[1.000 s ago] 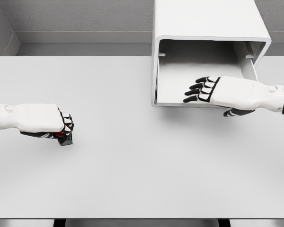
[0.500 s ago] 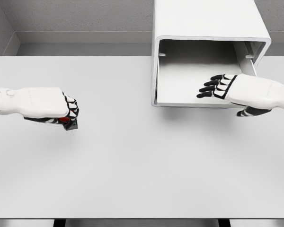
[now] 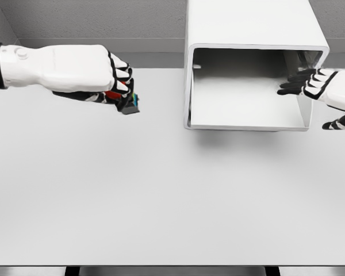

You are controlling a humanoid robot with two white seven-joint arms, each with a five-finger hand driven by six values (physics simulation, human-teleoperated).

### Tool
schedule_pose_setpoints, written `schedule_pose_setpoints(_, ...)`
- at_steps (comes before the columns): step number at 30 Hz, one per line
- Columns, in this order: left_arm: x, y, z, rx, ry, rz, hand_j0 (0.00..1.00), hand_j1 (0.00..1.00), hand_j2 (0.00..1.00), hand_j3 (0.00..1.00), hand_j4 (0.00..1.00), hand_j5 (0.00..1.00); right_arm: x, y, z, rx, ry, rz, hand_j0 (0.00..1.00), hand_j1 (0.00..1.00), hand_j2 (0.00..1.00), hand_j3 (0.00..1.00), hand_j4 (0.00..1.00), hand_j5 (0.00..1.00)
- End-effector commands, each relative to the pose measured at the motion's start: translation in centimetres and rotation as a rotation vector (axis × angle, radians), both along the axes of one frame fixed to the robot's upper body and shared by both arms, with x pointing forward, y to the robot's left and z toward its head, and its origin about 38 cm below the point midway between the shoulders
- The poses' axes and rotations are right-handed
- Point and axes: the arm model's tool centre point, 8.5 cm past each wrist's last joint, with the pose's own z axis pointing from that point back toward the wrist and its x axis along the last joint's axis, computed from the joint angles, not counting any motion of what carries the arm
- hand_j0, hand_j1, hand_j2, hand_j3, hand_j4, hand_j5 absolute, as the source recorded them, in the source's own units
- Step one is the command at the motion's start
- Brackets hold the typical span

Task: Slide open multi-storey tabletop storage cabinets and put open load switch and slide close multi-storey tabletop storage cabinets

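A white storage cabinet [image 3: 253, 26] stands at the back right of the table, its drawer [image 3: 247, 118] slid out toward me and bare inside. My left hand [image 3: 118, 80] hangs above the table at upper left, shut on the load switch [image 3: 129, 103], a small dark block with red and teal parts that pokes out below the fingers. It is left of the drawer, apart from it. My right hand [image 3: 305, 83] is at the drawer's right wall, fingers stretched flat and holding nothing.
The white table [image 3: 161, 195] spreads wide in front of the cabinet. A grey wall [image 3: 92, 20] runs behind it. The table's front edge lies near the bottom of the view.
My left hand has lifted the load switch off the table and carried it up and right toward the cabinet. The right hand has drawn back rightward from the drawer's middle to its right wall.
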Motion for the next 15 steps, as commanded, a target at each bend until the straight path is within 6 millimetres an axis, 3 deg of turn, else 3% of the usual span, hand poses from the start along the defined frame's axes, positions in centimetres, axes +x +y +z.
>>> schedule_pose_setpoints(1,-0.1,-2.6,0.2,-0.058,0.016,-0.071,0.33,0.33,0.33,0.33,0.33,0.33,-0.5,-1.8,3.9,0.035,-0.093,-0.046,1.0,1.0,1.0,1.0,1.0,1.0)
schedule_pose_setpoints(4,-0.5,-5.8,1.9,-0.103,-0.021,-0.157,0.33,0.33,0.33,0.33,0.33,0.33,-2.3,-5.1,4.5,0.059,-0.116,-0.138,0.91,0.91,0.91,0.91,0.91,0.91)
schedule_pose_setpoints(7,-0.9,-8.3,3.0,-0.132,-0.047,-0.218,0.33,0.33,0.33,0.33,0.33,0.33,-3.8,-6.9,5.5,0.108,-0.138,-0.183,0.91,0.91,0.91,0.91,0.91,0.91)
schedule_pose_setpoints(9,-1.1,-10.6,3.3,-0.148,-0.068,-0.263,0.33,0.33,0.33,0.33,0.33,0.33,-4.9,-8.3,4.8,0.106,-0.118,-0.23,0.82,0.82,0.82,0.82,0.82,0.82)
schedule_pose_setpoints(12,0.1,-13.8,3.0,-0.154,-0.089,-0.27,0.33,0.33,0.33,0.33,0.33,0.33,-5.9,-9.0,1.8,0.104,-0.026,-0.259,0.58,0.58,0.58,0.58,0.58,0.58)
schedule_pose_setpoints(15,3.3,-16.4,1.1,-0.111,-0.097,-0.192,0.33,0.33,0.33,0.33,0.33,0.33,-6.4,-7.9,-3.3,0.116,0.119,-0.243,0.47,0.47,0.47,0.47,0.47,0.47)
